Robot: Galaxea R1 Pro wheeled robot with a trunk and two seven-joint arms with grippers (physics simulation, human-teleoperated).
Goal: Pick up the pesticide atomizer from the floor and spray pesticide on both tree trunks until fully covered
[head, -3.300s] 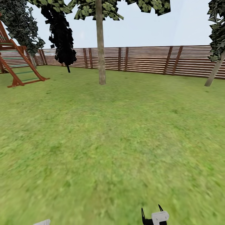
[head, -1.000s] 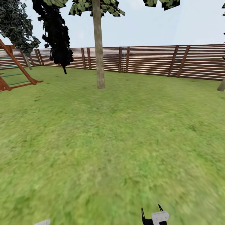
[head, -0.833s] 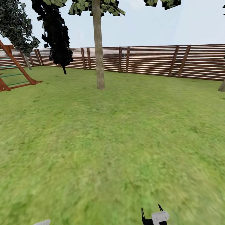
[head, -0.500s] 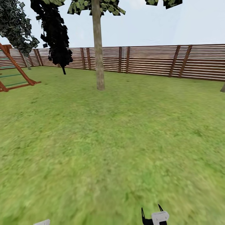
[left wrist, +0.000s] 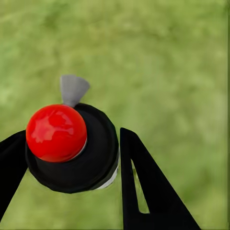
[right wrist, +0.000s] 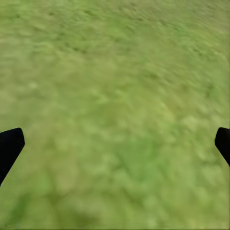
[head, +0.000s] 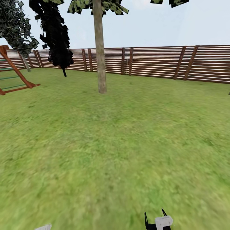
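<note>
On our left, our left gripper [left wrist: 72, 163] was clamped on the pesticide atomizer [left wrist: 72, 148] — red tip toward the wrist camera, lawn [head: 115, 150] beneath. The tree trunk [head: 99, 51] stood well ahead, slightly left of centre, so the atomizer-carrying left arm was the nearer. Rightward, our right gripper [head: 155, 218] hung spread wide, holding nothing — only grass between its fingers.

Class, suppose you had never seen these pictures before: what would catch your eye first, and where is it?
First, the glossy red ball tip of the small black pesticide atomizer, gripped between the black fingers of the left tool above grass. Next, the tall tree's bare grey-brown trunk, standing on the green lawn before the reddish-brown slatted wooden fence.
</note>
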